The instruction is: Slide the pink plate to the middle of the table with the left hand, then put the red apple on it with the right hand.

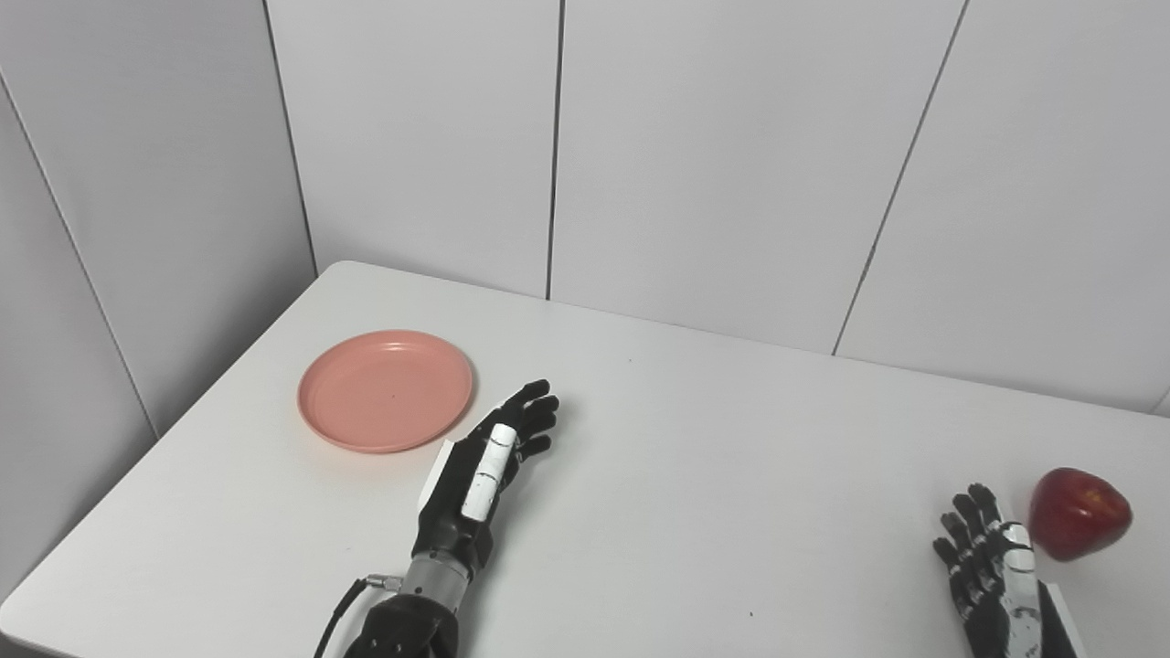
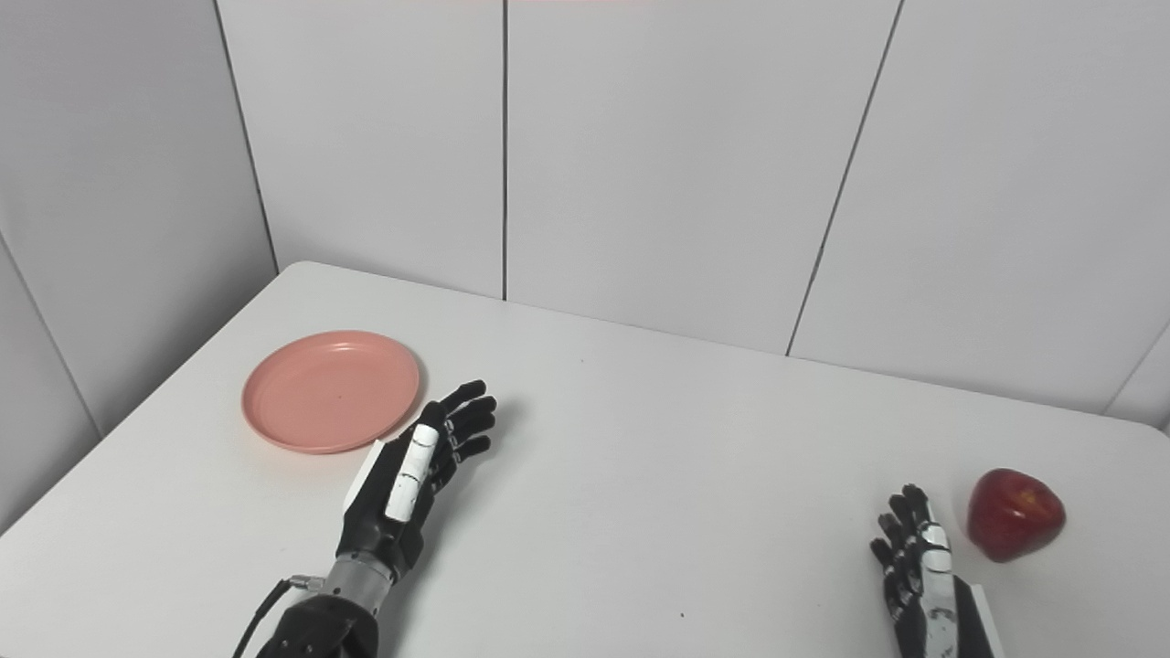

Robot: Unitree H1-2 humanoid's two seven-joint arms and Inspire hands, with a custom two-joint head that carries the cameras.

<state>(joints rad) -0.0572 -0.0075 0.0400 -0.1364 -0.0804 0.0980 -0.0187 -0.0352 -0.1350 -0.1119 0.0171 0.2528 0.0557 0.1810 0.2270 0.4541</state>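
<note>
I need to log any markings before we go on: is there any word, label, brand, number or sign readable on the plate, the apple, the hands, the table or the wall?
None: no readable text in either view.
pink plate: plain, no print.
red apple: no sticker visible.
left hand and right hand: white panels, no lettering legible.
table and wall: blank.

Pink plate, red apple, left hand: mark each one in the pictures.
pink plate [image 1: 338,429]: left eye view, on its near rim.
red apple [image 1: 1079,512]: left eye view, middle of its red skin.
left hand [image 2: 416,471]: right eye view, on the back of the hand.
</note>
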